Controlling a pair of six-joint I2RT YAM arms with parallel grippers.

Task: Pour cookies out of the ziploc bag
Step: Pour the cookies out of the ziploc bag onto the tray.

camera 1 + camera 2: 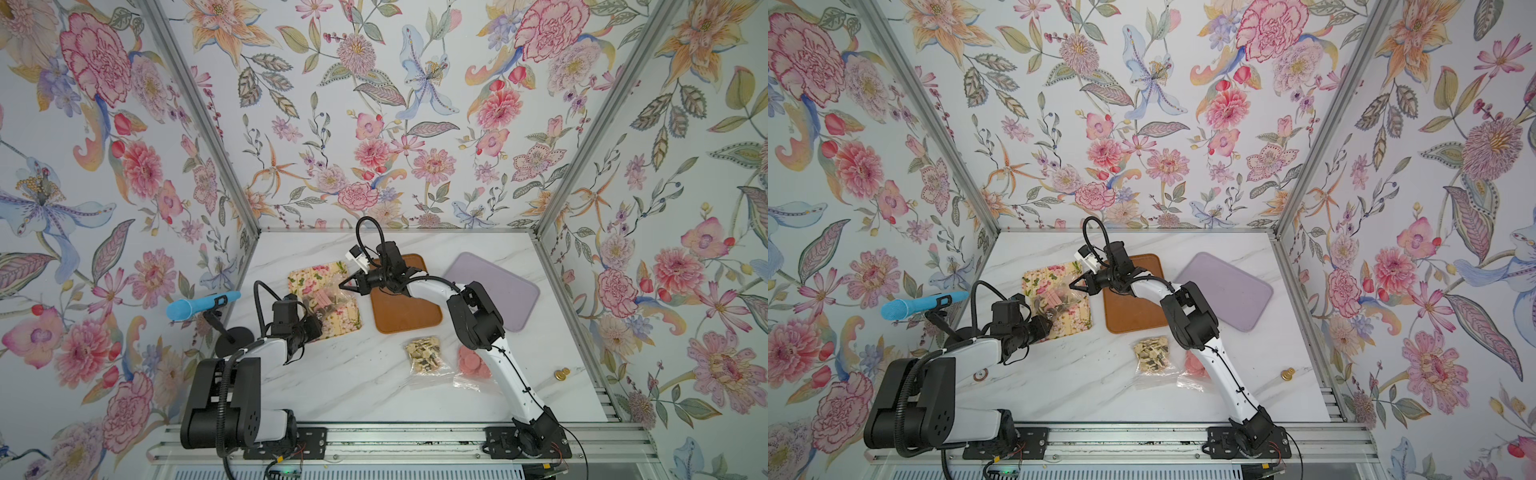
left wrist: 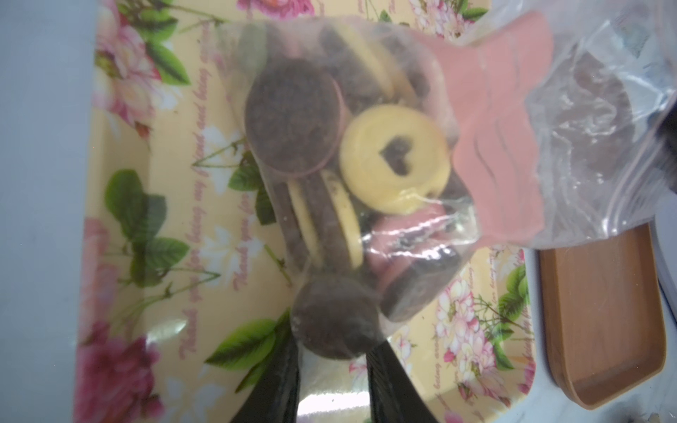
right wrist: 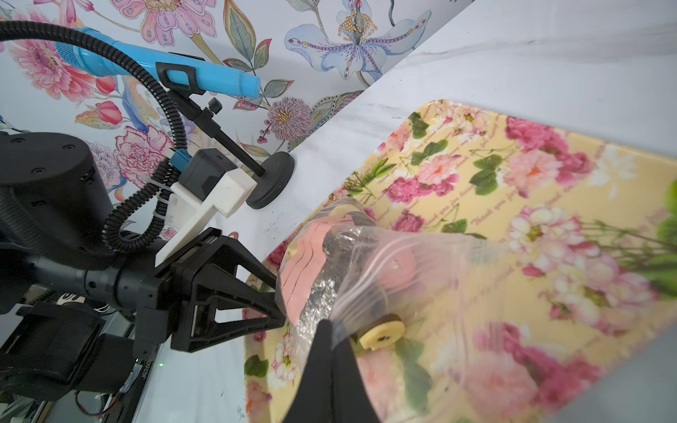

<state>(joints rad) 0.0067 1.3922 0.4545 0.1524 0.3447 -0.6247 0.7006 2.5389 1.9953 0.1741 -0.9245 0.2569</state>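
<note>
A clear ziploc bag (image 1: 328, 297) (image 1: 1059, 300) hangs just above a yellow floral tray (image 1: 303, 274) (image 3: 549, 175). It holds the cookies: dark brown rounds (image 2: 293, 117), a beige ring (image 2: 394, 157) and pink pieces (image 2: 494, 128). My left gripper (image 2: 335, 357) (image 1: 319, 321) is closing on the bag's lower corner, with a dark cookie (image 2: 335, 318) bulging just past its fingertips. My right gripper (image 3: 331, 326) (image 1: 340, 286) is shut on the bag's film at the opposite end. In the right wrist view a beige cookie (image 3: 381, 331) sits beside its tips, behind the film.
A brown tray (image 1: 407, 316) and a lilac tray (image 1: 494, 291) lie to the right of the floral one. Nearer the front lie a bag of small beige and dark pieces (image 1: 424, 353) and a bag of pink discs (image 1: 471, 361). A blue microphone (image 1: 203, 305) stands at the left wall.
</note>
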